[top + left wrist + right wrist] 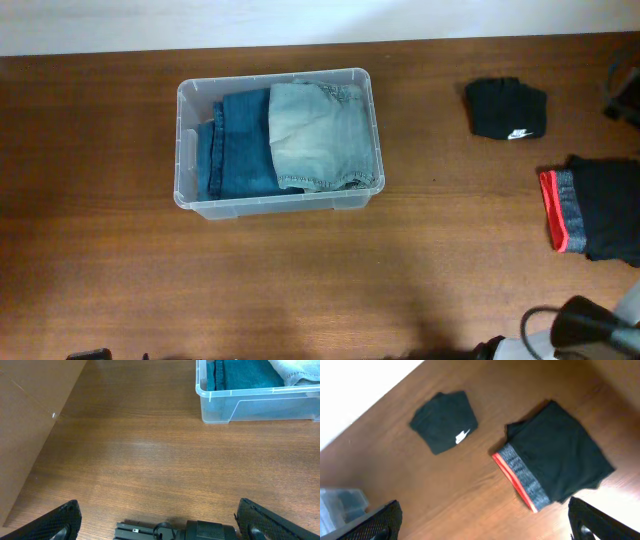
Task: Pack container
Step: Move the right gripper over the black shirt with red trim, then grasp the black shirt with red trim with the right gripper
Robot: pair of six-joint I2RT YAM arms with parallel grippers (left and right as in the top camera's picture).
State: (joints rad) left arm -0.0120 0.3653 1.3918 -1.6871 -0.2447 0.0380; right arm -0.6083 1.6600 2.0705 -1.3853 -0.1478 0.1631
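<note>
Wooden table (300,280) carried the container (183,150) near its far edge, long axis along that edge, opening upward; left gripper (160,521) and right gripper (485,521) gaped wide, empty.

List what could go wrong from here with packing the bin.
1. The bin already looks nearly full with the dark jeans and the light jeans, which reach its right wall. More clothes may pile above the rim and slide out.
2. The logo garment and the red-banded garment lie folded. Pinching only a top layer could unfold them on the lift.
3. Nothing steadies the bin, so pressing clothes in might shove it.
</note>
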